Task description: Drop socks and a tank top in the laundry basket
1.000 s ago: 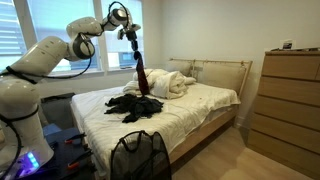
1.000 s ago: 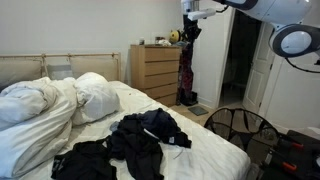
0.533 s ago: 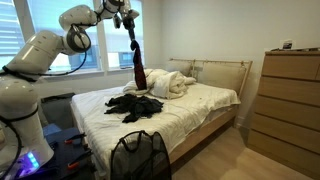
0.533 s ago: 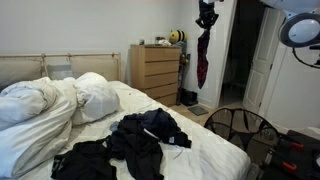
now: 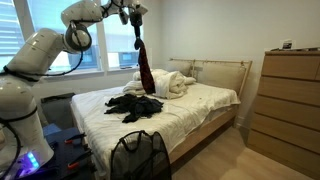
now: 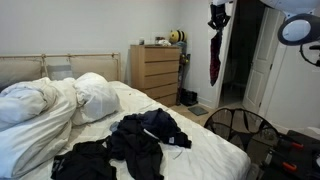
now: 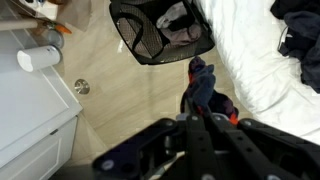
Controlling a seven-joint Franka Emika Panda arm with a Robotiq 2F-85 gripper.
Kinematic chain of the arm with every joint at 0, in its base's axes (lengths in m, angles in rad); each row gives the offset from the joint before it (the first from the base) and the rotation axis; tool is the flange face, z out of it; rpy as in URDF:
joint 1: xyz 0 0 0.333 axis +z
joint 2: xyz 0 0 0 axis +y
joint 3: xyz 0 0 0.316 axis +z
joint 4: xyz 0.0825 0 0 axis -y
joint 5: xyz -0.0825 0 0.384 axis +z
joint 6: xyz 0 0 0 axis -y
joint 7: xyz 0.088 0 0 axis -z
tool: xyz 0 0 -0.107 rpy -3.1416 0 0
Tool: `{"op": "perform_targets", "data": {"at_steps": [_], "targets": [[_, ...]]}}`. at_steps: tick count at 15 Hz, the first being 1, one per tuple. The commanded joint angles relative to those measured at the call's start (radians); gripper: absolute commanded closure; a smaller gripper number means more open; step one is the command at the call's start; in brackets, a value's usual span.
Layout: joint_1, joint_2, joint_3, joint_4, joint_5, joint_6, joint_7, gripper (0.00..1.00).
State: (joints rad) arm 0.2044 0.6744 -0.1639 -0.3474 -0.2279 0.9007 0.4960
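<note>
Standing on the floor at the bed's foot, black see-through mesh basket [image 5: 138, 158] with thin round rim, dark clothes [image 5: 133, 104] heaped on the bed [image 5: 205, 100], gripper [image 5: 135, 22] high overhead, clamped on a dangling red-and-blue garment [image 5: 145, 68].

The laundry basket [image 5: 140, 158] stands on the floor [image 7: 120, 95] at the foot of the bed [image 5: 205, 100]. A pile of clothes [image 5: 133, 105] lies on the bed. A garment [image 7: 200, 85] hangs from the pincer [image 5: 134, 18], high over the floor beside the bed's edge. The dresser [image 5: 290, 100] stands beside the bed.
</note>
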Motion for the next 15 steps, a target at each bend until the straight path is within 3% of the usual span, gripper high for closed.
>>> {"op": "perform_targets", "data": {"at_steps": [1,7,15], "targets": [[-0.069,-0.015,0.018,-0.012,0.043,-0.042,-0.014,0.99],[-0.16,-0.002,0.029,-0.044,0.077,-0.095,-0.05,0.99],[-0.272,0.077,0.062,-0.009,0.145,-0.37,-0.21,0.99]]}}
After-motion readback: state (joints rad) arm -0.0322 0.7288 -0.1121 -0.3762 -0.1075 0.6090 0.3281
